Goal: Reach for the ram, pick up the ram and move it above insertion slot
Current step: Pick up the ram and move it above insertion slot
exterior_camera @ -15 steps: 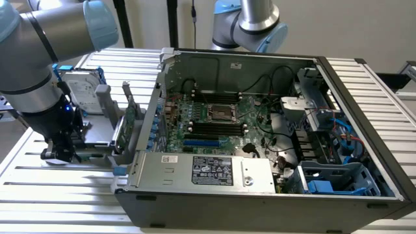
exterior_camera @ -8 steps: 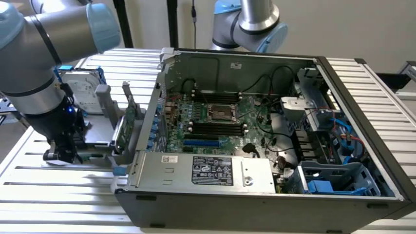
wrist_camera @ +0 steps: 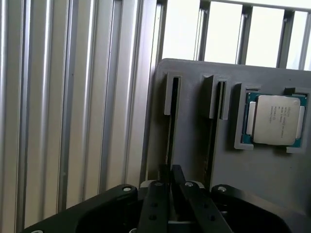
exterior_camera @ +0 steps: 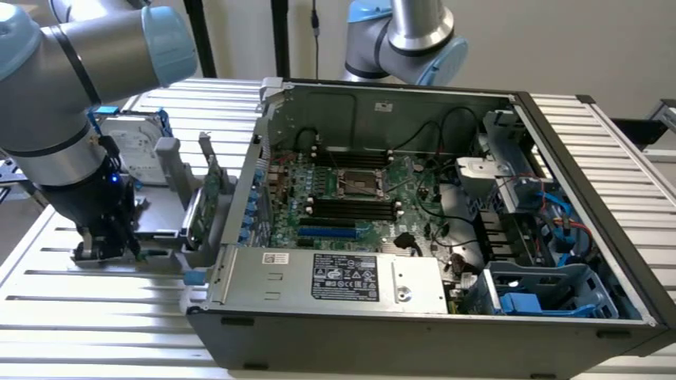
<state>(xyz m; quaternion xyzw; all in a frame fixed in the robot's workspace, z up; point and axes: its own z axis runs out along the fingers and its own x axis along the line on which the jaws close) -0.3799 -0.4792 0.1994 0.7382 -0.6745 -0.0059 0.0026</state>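
Dark, thin and seen edge-on, the narrow ram stick (wrist_camera: pixel 176 175) has its long axis in line with the long slot (wrist_camera: pixel 171 111) of the grey plastic holder (wrist_camera: pixel 194 145). The black gripper (wrist_camera: pixel 175 188) has its fingers (wrist_camera: pixel 154 204) drawn close together, pinching it. The holder rests on the ribbed aluminium table (exterior_camera: pixel 63 317), beside the open computer case (exterior_camera: pixel 423 237). A silver processor chip (wrist_camera: pixel 274 119) sits in a pocket of the holder.

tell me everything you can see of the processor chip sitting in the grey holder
The processor chip is a squarish part with a dull silver metal lid bearing faint print, and a thin green-blue board edge showing around it. It lies flat, lid toward the camera, in a recessed pocket of the grey holder, beside two narrow slots. Only the pocket's walls appear to touch it.
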